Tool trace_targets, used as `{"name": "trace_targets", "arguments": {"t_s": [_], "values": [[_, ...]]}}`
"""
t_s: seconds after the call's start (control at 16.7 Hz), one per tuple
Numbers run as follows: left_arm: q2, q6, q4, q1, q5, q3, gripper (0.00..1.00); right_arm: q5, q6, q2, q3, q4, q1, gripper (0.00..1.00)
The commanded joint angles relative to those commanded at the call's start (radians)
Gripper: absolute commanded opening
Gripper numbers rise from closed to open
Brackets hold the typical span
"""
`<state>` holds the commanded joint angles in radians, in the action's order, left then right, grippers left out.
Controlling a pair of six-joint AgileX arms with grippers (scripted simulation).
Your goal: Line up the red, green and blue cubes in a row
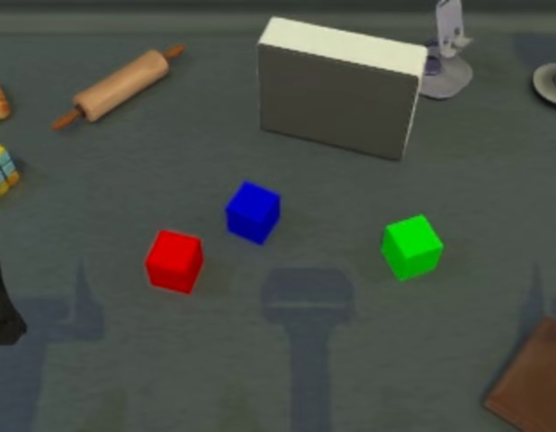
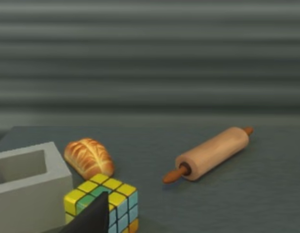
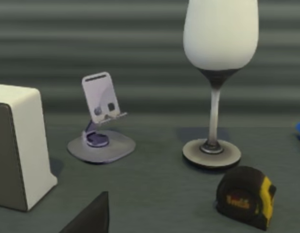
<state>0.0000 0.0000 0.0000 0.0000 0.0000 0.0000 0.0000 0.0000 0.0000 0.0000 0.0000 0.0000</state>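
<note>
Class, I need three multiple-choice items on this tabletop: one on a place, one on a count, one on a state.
1. Which cube lies nearest the top view's right side? A red B green C blue
2. How many plain small cubes are there? A two B three C four
3. Do the cubes form a row? A yes B no

Answers:
1 B: the green cube sits right of the blue cube and the red cube.
2 B: one of each colour.
3 B: blue sits farther back, near the white box.

Rolling pin (image 1: 121,85) lies up at ten o'clock, white box (image 1: 336,90) at twelve, phone stand (image 1: 447,54) at one; bread (image 2: 88,157) lies behind the puzzle cube (image 2: 104,201) by a grey block (image 2: 28,184).
</note>
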Motion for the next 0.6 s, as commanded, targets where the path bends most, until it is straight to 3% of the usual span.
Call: {"name": "trace_targets", "arguments": {"t_s": [0.3, 0.6], "values": [[0.061, -0.006, -0.043, -0.019, 0.002, 0.061, 1.00, 0.000, 0.000, 0.000, 0.000, 0.000, 0.000, 1.00], [0.377, -0.032, -0.233, -0.091, 0.002, 0.336, 1.00, 0.000, 0.000, 0.000, 0.000, 0.000, 0.000, 1.00]]}}
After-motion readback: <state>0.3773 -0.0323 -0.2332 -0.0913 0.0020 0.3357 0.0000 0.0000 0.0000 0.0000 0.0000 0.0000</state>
